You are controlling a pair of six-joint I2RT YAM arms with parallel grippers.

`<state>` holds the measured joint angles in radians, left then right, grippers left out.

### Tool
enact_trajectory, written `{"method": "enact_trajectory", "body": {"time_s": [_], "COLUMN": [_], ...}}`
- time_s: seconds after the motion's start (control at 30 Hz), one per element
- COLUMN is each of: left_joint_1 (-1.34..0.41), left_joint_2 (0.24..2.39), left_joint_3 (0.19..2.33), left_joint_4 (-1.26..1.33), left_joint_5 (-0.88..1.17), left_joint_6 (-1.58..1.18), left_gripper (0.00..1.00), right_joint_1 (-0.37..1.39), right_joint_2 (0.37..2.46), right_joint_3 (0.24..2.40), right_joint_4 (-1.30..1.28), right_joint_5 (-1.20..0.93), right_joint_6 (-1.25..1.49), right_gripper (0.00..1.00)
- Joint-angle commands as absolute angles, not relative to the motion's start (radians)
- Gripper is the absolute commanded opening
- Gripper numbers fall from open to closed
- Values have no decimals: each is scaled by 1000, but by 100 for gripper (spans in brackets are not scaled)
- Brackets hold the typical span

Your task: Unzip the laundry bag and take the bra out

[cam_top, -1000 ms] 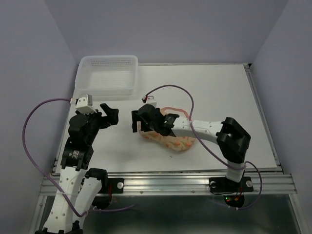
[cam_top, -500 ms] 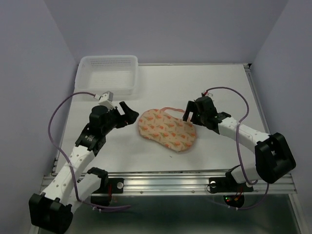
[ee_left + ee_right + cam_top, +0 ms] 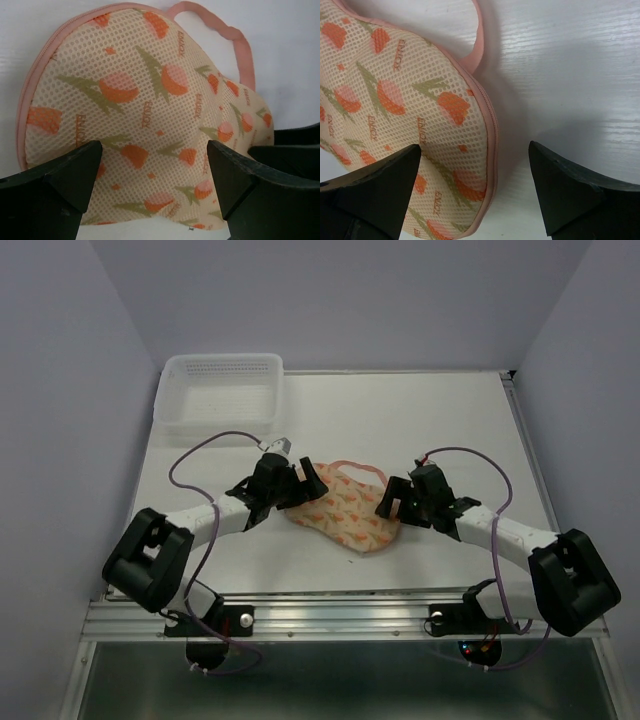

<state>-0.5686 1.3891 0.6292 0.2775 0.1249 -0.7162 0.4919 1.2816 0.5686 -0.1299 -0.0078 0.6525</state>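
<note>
The laundry bag point(image 3: 342, 512) is laid flat between the two tools, its long axis running from the left gripper point(image 3: 303, 487) to the right gripper point(image 3: 388, 500). Both are held wide apart with nothing clamped, one lobe directly ahead of each. The zipped edge point(image 3: 489, 125) is seen just ahead of the right gripper, which is judged the nearer to it. The bra is not seen.

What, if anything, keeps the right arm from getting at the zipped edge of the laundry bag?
Probably nothing, so yes: the right gripper hangs open over the zipped edge of the laundry bag, with nothing between them. The left gripper is at the other lobe.
</note>
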Motion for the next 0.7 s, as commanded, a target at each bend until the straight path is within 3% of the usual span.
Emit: {"method": "enact_trajectory", "body": {"time_s": [0.0, 0.3, 0.5, 0.67], "left_joint_1": [-575, -574, -577, -594], "left_joint_2": [1505, 1700, 1528, 1322], "left_joint_3": [728, 952, 878, 660], "left_joint_4": [390, 338, 307, 310], "left_joint_5": [109, 60, 29, -23], "left_joint_6": [-724, -657, -693, -791], "left_gripper": [99, 99, 99, 99], "right_joint_1": [491, 491, 491, 491], "right_joint_2": [1269, 1281, 1279, 1287], "right_joint_3": [537, 522, 534, 551], "right_joint_4": [-12, 47, 60, 71], "right_joint_5": [-109, -138, -129, -127], "right_joint_6": [683, 676, 672, 669], "right_gripper": [94, 95, 95, 96]}}
